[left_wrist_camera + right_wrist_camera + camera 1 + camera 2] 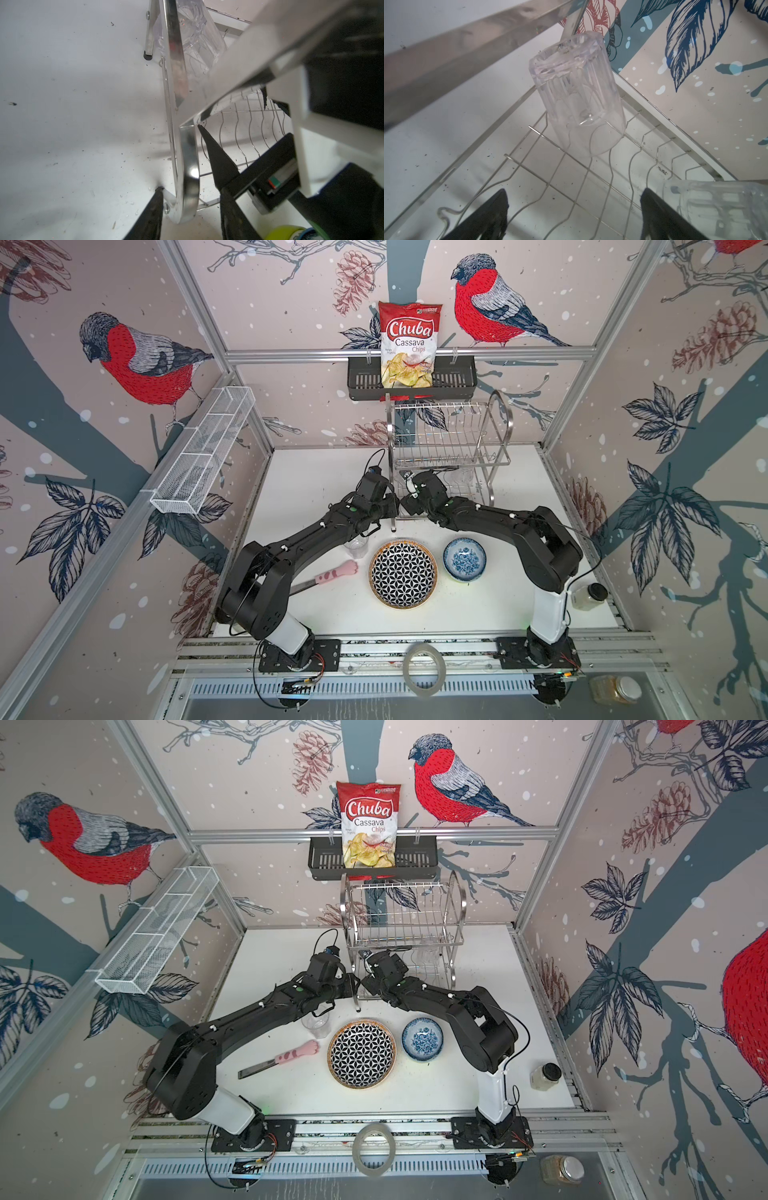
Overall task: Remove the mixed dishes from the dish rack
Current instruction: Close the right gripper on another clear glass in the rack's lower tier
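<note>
- Dish rack [451, 435]: its lower shelf holds an upturned glass [577, 99] and a second glass [720, 209].
- Right gripper [574, 191]: fingers spread wide and empty, facing the upturned glass.
- Left gripper [179, 156]: fingers apart on either side of the rack's side frame, apparently to steady it.
- Next: likely advance and close on the glass.

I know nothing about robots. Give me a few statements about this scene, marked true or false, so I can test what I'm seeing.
1. The geometric plate lies on the table, outside the dish rack. True.
2. The chips bag lies on the table. False: it stands in the black wall basket.
3. The right gripper is open, facing an upside-down clear glass in the rack. True.
4. The left gripper holds the blue-floral bowl. False: its fingers straddle the rack's side frame; the bowl sits on the table.
</note>
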Action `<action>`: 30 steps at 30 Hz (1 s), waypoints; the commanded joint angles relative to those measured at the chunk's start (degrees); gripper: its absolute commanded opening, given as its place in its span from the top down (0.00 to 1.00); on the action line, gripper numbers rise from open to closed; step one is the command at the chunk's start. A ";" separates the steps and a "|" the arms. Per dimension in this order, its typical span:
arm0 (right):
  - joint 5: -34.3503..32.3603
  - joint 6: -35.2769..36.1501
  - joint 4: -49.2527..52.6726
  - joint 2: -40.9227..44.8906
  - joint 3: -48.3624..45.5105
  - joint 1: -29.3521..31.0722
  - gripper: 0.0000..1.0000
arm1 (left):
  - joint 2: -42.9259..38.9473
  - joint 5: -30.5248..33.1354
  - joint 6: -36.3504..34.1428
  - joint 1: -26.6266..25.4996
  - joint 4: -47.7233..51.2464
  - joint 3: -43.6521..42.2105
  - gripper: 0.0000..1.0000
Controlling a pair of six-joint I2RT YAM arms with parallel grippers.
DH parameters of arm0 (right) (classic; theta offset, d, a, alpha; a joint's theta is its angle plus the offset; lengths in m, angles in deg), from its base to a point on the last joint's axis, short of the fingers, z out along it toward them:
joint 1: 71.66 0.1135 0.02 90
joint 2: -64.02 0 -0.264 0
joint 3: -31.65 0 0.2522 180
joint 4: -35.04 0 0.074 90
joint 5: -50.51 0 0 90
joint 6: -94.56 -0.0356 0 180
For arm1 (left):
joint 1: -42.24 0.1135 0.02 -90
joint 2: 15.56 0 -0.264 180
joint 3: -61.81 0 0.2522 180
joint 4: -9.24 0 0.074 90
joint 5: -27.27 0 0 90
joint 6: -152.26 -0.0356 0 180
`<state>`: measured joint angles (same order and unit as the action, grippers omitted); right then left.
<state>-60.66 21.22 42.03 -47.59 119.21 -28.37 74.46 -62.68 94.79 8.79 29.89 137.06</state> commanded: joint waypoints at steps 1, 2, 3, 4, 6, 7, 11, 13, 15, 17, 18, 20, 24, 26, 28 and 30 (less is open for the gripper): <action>-0.44 2.34 -3.58 -0.90 1.19 -0.08 0.01 | 0.89 0.22 -1.45 -0.30 -0.69 1.30 0.55; -0.42 2.68 -3.92 -1.12 1.41 -0.07 0.01 | 1.16 0.36 -1.58 -0.30 -0.50 1.61 0.55; -0.37 3.13 -4.38 -1.28 1.50 -0.16 0.01 | 1.50 0.49 -1.77 -0.30 -0.23 1.88 0.55; -0.21 3.57 -4.77 -1.41 1.62 -0.24 0.01 | 1.78 0.65 -1.92 -0.30 -0.04 2.20 0.55; -0.01 4.53 -5.17 -1.98 2.25 -0.36 0.01 | 2.54 0.74 -2.19 -0.30 0.24 2.89 0.55; 0.01 5.00 -5.34 -2.32 2.60 -0.36 0.01 | 2.84 0.74 -2.30 -0.30 0.46 3.31 0.56; 0.90 6.50 -5.84 -3.24 4.02 -0.79 0.01 | 4.01 0.94 -2.65 -0.39 1.16 4.30 0.65; 1.59 7.17 -6.23 -3.60 4.46 -0.95 0.01 | 4.24 0.91 -2.75 -0.46 1.28 4.54 0.71; 1.83 8.29 -6.91 -4.17 4.94 -1.03 0.01 | 4.46 0.75 -2.74 -0.47 1.37 4.69 0.77; 1.91 9.35 -7.35 -4.73 5.52 -1.16 0.01 | 4.46 0.52 -2.65 -0.54 1.54 4.84 0.81; 2.07 9.73 -7.58 -5.00 5.78 -1.24 0.01 | 4.46 0.32 -2.68 -0.56 1.54 4.79 0.83; 2.85 10.62 -8.41 -5.26 5.83 -1.33 0.01 | 4.33 0.08 -2.63 -0.74 1.67 4.90 0.85; 5.12 11.98 -9.72 -5.87 6.17 -1.75 0.01 | 4.33 -0.04 -2.69 -0.83 1.83 5.19 0.86; 5.67 12.32 -10.24 -6.52 6.72 -2.06 0.01 | 4.53 -0.01 -2.80 -0.83 2.01 5.44 0.86; 6.13 12.51 -10.28 -7.46 7.78 -2.40 0.01 | 4.74 0.01 -3.02 -0.88 2.40 5.91 0.86; 6.40 13.09 -10.37 -8.52 8.86 -2.63 0.01 | 4.97 -0.01 -3.18 -0.91 2.85 6.49 0.86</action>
<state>-55.65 33.00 33.99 -55.15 126.73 -30.66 79.27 -60.36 94.18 8.33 33.24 142.66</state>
